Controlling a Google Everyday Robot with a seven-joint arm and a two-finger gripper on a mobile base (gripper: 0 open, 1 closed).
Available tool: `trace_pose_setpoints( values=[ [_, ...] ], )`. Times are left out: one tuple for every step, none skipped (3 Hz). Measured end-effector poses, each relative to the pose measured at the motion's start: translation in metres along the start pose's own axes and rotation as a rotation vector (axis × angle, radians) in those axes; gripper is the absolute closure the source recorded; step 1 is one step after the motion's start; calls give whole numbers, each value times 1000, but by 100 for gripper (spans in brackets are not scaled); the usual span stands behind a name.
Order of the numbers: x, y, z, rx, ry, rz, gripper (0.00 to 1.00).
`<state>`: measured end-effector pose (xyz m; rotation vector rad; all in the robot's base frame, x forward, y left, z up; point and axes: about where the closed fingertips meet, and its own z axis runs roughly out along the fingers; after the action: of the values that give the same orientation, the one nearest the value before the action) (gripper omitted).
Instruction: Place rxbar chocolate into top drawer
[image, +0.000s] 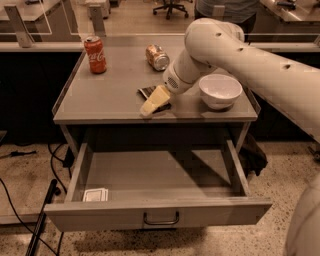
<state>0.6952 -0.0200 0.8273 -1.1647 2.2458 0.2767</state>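
The rxbar chocolate (146, 92) lies flat on the grey table top, a dark wrapper partly covered by my gripper. My gripper (152, 103) is cream-coloured and points down-left, resting right over the bar near the table's front edge. The rest of the bar is hidden under it. The top drawer (160, 212) is pulled wide open below the table top, with its dark wire handle (160, 219) centred on the front panel.
A small white card (95, 194) lies in the drawer's front left corner. On the table top stand a red cola can (95, 54), a tipped can (157, 57) and a white bowl (220, 91). Cables and a dark pole (42, 220) lie on the floor at left.
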Motion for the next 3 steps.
trace_pose_setpoints(
  values=[
    [1, -7, 12, 6, 6, 41, 0],
    [0, -10, 24, 2, 10, 67, 6],
    [-2, -10, 32, -4, 14, 81, 25]
  ],
)
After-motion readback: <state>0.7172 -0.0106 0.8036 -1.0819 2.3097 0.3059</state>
